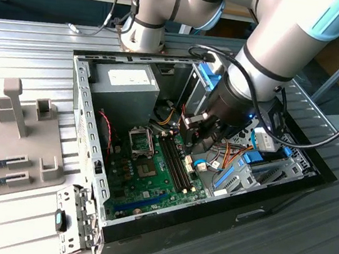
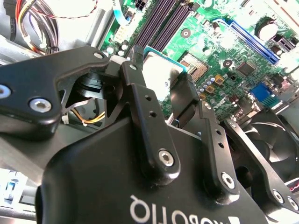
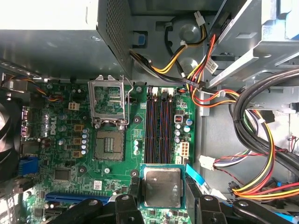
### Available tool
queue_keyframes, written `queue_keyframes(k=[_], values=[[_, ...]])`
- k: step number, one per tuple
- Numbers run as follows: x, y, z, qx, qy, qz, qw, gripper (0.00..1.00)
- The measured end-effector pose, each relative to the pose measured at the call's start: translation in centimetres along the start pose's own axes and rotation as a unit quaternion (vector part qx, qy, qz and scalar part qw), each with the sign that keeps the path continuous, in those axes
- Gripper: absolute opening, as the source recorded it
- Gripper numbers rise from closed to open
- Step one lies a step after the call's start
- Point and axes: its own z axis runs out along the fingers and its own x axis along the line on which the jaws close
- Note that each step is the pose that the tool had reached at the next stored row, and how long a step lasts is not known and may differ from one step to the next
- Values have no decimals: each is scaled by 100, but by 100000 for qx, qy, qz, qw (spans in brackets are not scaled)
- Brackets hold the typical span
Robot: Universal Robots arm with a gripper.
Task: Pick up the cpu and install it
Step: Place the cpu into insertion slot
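The cpu (image 3: 161, 187) sat clamped between the two black fingers (image 3: 131, 192) of the end effector (image 3: 162, 196), its silver top and thin green rim clear in both wrist views (image 2: 160, 74). We saw it held above the green motherboard (image 3: 70, 154), beside the long memory slots (image 3: 159, 126) and apart from the socket (image 3: 109, 145), whose metal frame (image 3: 108, 100) stood flipped open. In the exterior view the end effector (image 1: 197, 134) hung inside the open computer case (image 1: 86, 134), toward the exterior view's right of the socket (image 1: 141, 141). The grey power supply (image 1: 125, 86) lay at the far end of the case. The case rested on the ribbed metal surface (image 1: 35, 51).
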Motion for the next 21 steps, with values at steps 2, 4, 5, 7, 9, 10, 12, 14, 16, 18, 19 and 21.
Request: queue_keyframes(k=[2, 4, 5, 7, 9, 10, 12, 14, 16, 18, 19, 21], values=[[0, 0, 3, 0, -1, 2, 100000, 47], [-1, -1, 16, -1, 0, 1, 100000, 47], [-1, -1, 22, 1, -1, 3, 100000, 47], [-1, -2, 34, 1, 0, 1, 100000, 47], [-2, -2, 37, 4, 1, 1, 100000, 47], [-2, -2, 38, -2, 1, 2, 100000, 47], [-2, -2, 42, -2, -1, 2, 100000, 47], [0, -2, 47, -4, -2, 5, 100000, 47], [11, 0, 51, -2, -5, 7, 100000, 47], [30, 9, 56, -2, -1, 2, 100000, 47], [34, 12, 58, -3, -2, 3, 100000, 47], [43, 19, 62, -1, -2, 2, 100000, 47]])
